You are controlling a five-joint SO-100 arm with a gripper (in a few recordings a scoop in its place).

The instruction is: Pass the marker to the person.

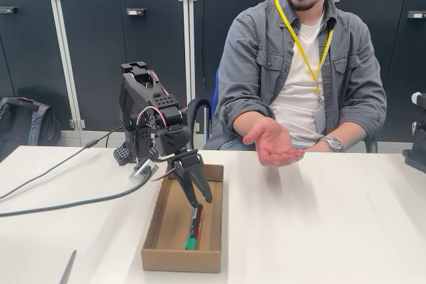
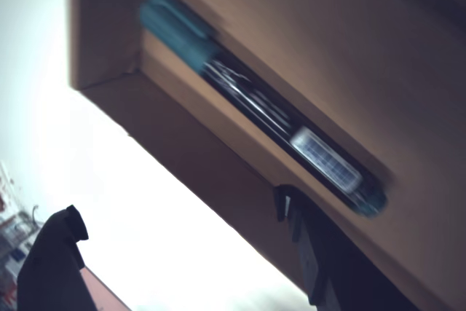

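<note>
The marker (image 1: 194, 226), dark with a green cap and a red-and-white label, lies a little right of the middle inside a shallow cardboard box (image 1: 181, 261) at the table's front. My gripper (image 1: 200, 199) points down into the box just above the marker's far end, open, holding nothing. In the wrist view the marker (image 2: 269, 107) lies slantwise on the box floor, beyond my open gripper (image 2: 178, 205). The person (image 1: 299, 64) sits behind the table in a grey overshirt with a yellow lanyard, one hand (image 1: 276, 144) held out palm up over the far table edge.
Cables (image 1: 66, 184) run across the left of the white table to the arm's base. A thin grey rod (image 1: 68, 267) lies at the front left edge. A black device (image 1: 418, 144) stands at the right edge. Dark cabinets line the back wall.
</note>
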